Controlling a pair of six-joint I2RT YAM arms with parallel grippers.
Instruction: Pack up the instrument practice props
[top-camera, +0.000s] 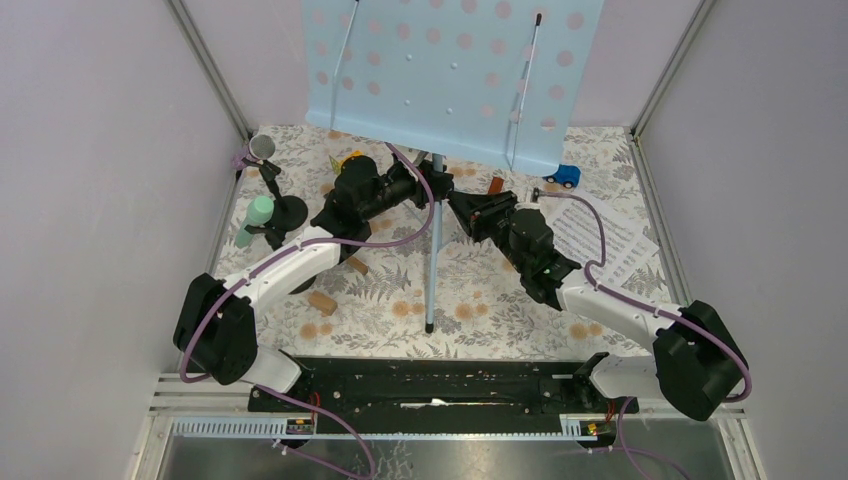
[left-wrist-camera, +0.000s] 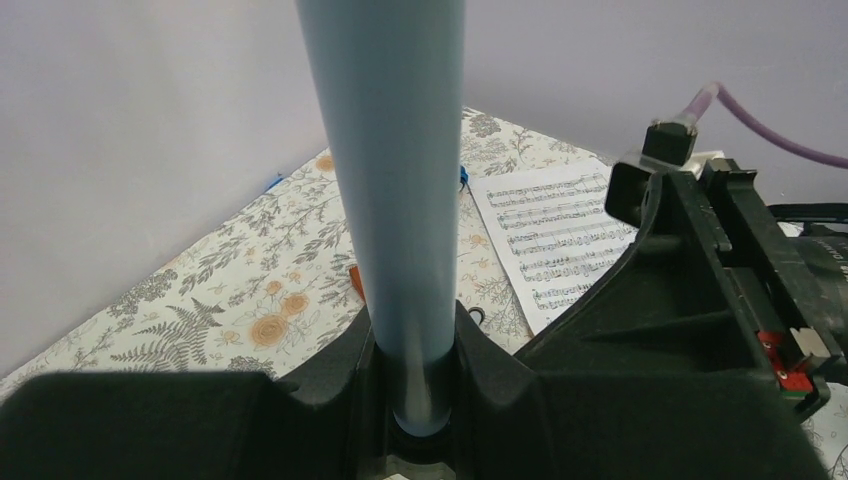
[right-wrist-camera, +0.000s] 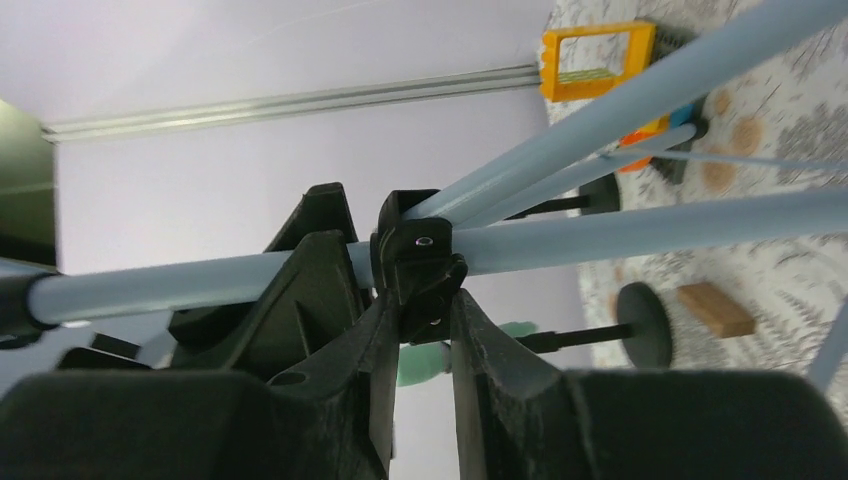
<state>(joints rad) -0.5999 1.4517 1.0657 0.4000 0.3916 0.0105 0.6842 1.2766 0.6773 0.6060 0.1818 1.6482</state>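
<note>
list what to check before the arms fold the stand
1. Left gripper shut on the pole: ok.
2. Right gripper shut on the black hub where the legs meet: ok.
3. Rack free of pages, which lie on the table at right: ok.
4. Legs folded in: not ok, they are spread.
5. Mics apart from the pole, in their holders at left: ok.
6. Car out of the legs' path: cannot tell, it sits at the rack's lower edge.
</note>
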